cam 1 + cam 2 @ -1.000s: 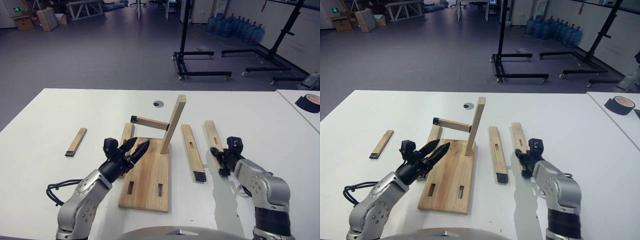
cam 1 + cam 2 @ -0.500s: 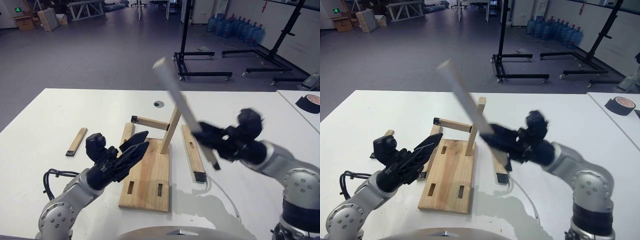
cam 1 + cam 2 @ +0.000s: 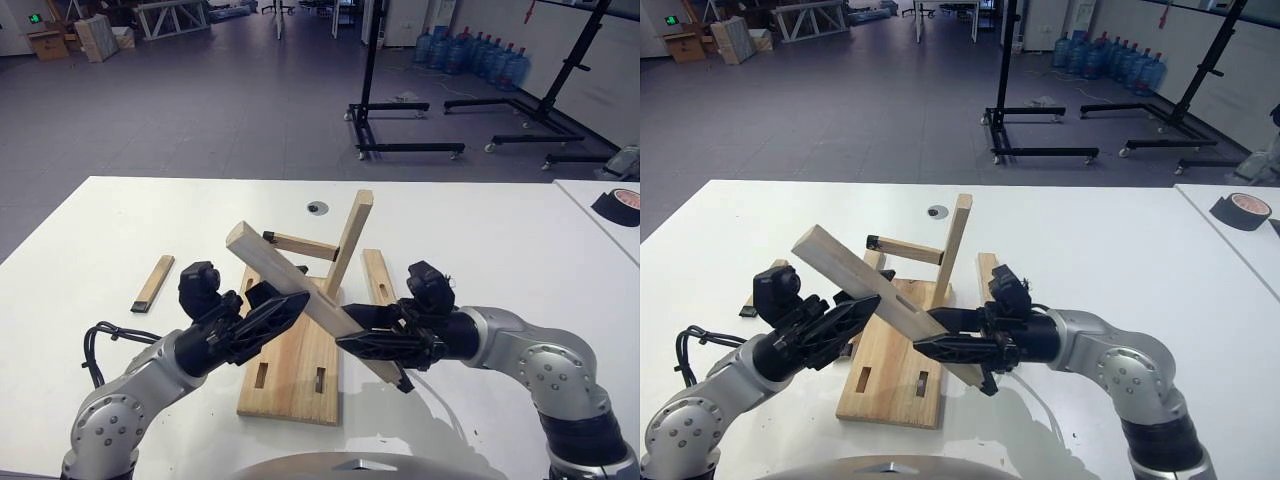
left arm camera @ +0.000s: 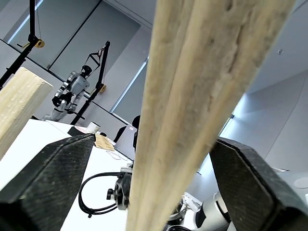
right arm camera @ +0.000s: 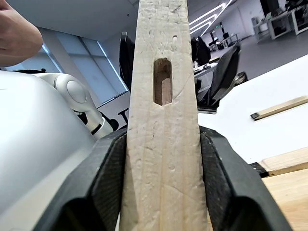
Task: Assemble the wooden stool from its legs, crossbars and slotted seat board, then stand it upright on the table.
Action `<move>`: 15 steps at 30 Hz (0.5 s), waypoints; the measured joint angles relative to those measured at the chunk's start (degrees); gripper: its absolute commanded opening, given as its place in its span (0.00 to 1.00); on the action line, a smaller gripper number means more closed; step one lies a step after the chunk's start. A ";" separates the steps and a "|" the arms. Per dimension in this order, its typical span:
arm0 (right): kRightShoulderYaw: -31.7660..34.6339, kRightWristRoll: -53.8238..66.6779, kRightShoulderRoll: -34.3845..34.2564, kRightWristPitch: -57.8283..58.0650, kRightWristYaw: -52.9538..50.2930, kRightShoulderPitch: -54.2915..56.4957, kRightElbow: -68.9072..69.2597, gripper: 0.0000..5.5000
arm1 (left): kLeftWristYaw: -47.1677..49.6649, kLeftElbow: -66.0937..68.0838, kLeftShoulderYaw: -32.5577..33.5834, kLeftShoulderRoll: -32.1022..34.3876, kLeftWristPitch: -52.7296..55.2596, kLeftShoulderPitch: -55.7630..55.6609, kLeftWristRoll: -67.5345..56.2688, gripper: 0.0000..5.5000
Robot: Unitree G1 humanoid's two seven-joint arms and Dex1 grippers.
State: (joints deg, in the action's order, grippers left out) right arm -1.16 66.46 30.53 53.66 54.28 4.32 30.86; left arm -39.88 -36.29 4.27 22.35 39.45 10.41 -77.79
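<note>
The slotted seat board lies flat on the white table. One leg stands tilted in it, with a crossbar sticking out of its side. My right gripper is shut on a second slotted leg, held slanting above the board; its slot faces the right wrist camera. My left gripper is open, and this leg passes between its fingers. Another leg lies on the table behind. A short crossbar lies to the left.
A black tape roll sits on the neighbouring table at the right. A round hole is in the tabletop behind the parts. A black cable loops beside my left arm. Open tabletop lies far left and far right.
My right gripper lifted a leg off the table at the right and swung it left, lowering it slantwise over the seat board. My left gripper rose, and the leg now passes between its fingers.
</note>
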 measured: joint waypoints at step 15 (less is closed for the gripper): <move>-2.95 -3.46 -0.34 -1.79 -1.73 -3.28 -2.30 0.37 | -3.14 2.60 -0.03 0.58 -1.70 0.18 4.57 0.39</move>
State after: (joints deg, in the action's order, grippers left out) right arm -4.11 63.01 30.19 51.87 52.55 1.04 28.55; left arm -43.02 -33.70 4.23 22.93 37.75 10.60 -73.22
